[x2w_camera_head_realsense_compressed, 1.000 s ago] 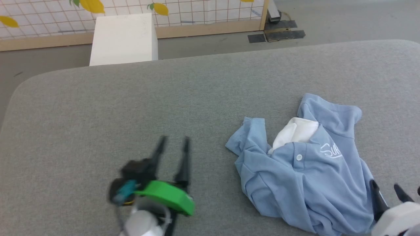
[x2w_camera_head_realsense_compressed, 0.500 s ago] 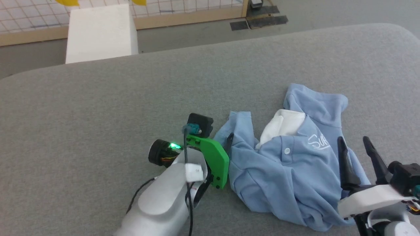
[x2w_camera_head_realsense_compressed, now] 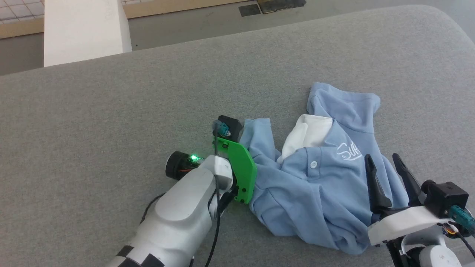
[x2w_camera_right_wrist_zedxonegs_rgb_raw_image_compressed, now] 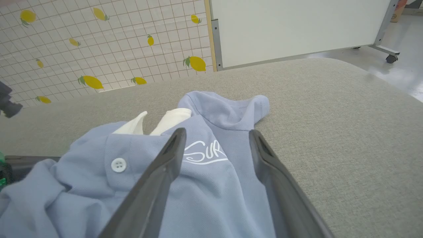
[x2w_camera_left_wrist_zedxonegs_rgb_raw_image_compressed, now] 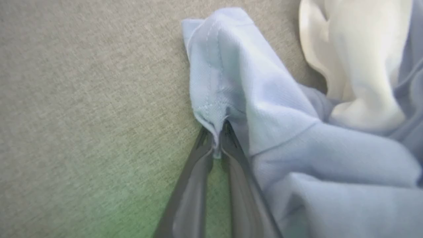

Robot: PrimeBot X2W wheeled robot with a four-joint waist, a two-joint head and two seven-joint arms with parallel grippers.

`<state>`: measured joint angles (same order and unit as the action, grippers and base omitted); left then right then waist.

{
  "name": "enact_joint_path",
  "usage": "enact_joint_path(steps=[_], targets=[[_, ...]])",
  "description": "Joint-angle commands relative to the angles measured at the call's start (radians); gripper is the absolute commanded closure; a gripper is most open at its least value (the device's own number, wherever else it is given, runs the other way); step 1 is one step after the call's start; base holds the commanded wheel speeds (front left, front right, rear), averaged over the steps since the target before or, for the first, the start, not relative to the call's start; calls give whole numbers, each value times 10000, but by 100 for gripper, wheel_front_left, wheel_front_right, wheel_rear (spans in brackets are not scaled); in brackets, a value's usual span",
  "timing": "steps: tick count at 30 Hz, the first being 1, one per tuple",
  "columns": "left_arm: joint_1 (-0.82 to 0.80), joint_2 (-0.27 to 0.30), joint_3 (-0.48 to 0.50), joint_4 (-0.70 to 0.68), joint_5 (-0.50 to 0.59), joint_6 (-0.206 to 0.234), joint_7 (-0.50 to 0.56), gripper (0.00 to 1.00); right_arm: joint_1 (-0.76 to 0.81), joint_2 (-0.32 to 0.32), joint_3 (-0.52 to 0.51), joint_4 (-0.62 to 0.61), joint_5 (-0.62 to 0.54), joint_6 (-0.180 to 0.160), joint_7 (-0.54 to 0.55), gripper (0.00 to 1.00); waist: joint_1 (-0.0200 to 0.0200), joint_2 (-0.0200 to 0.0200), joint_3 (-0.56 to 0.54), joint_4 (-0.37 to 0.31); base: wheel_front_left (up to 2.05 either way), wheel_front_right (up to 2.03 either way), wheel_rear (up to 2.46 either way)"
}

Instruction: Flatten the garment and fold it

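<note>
Left tool (x2w_camera_left_wrist_zedxonegs_rgb_raw_image_compressed: pixel 216 137) pinches a sleeve hem (x2w_camera_left_wrist_zedxonegs_rgb_raw_image_compressed: pixel 211 117) of the crumpled light-blue garment (x2w_camera_head_realsense_compressed: pixel 315 193); right tool (x2w_camera_head_realsense_compressed: pixel 381 158) gapes.

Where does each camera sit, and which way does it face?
Head view: on the head, facing forward and down at the garment on the grey table; left forearm and right hand show.
Left wrist view: looks along the left hand, shut on a sleeve edge.
Right wrist view: looks along the open right hand, over the garment, toward a lemon-print wall.
Shared: head and right wrist views both show the chest script and button.
</note>
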<state>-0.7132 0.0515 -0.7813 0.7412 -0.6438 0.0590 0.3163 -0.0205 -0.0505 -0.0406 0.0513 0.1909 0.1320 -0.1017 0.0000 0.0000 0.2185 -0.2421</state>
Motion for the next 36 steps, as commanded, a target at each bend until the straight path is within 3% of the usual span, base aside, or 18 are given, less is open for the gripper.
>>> enact_joint_path(steps=[1, 6, 9, 13, 19, 24, 27, 29, 33, 36], targets=[[141, -12, 152, -10, -151, 105, -543, 100, -185, 3, -15, 12, 43, -13, -45, 0, 0, 0, -91, 138, 0, 0, 0], [541, 325, 1374, -463, -481, 708, -3011, 100, -171, 3, -218, -63, 20, -13, -39, 0, 0, 0, -328, 563, 0, 0, 0], [1129, 915, 2210, -940, -734, 1148, -4173, 100, -112, 3, -349, -132, -29, -13, 5, 0, 0, 0, -483, 905, 0, 0, 0], [2274, 1823, 3071, -1804, -1016, 1762, -4913, 100, -61, 3, -476, -200, -66, -13, 73, 0, 0, 0, -651, 1329, 0, 0, 0], [4413, 2861, 3682, -3384, -1405, 2703, -4576, 100, 51, 3, -716, -263, -53, -13, 216, 0, 0, 0, -783, 1847, 0, 0, 0], [5917, 3286, 3472, -4273, -1713, 3360, -3292, 100, 145, 3, -1342, -75, 109, -13, 694, 0, 0, 0, -878, 2109, 0, 0, 0], [6512, 3383, 3387, -4848, -1989, 3523, -2697, 98, 160, 3, -1790, 61, 151, -13, 1089, 0, 0, 0, -918, 2275, 0, 0, 0], [6658, 3375, 3445, -5316, -2023, 3446, -2896, 0, 100, 3, -1914, 33, 99, -13, 1234, 0, 0, 0, -923, 2402, 0, 0, 0], [6622, 3567, 3415, -6104, -1543, 3286, -3661, 0, -8, 3, -1804, -141, 88, -13, 1395, 0, 0, 0, -896, 2591, 0, 0, 0], [6342, 4097, 3232, -6561, -986, 3068, -3835, 0, 6, 3, -1666, -318, 133, -13, 1439, 0, 0, 0, -792, 2652, 0, 0, 0]])
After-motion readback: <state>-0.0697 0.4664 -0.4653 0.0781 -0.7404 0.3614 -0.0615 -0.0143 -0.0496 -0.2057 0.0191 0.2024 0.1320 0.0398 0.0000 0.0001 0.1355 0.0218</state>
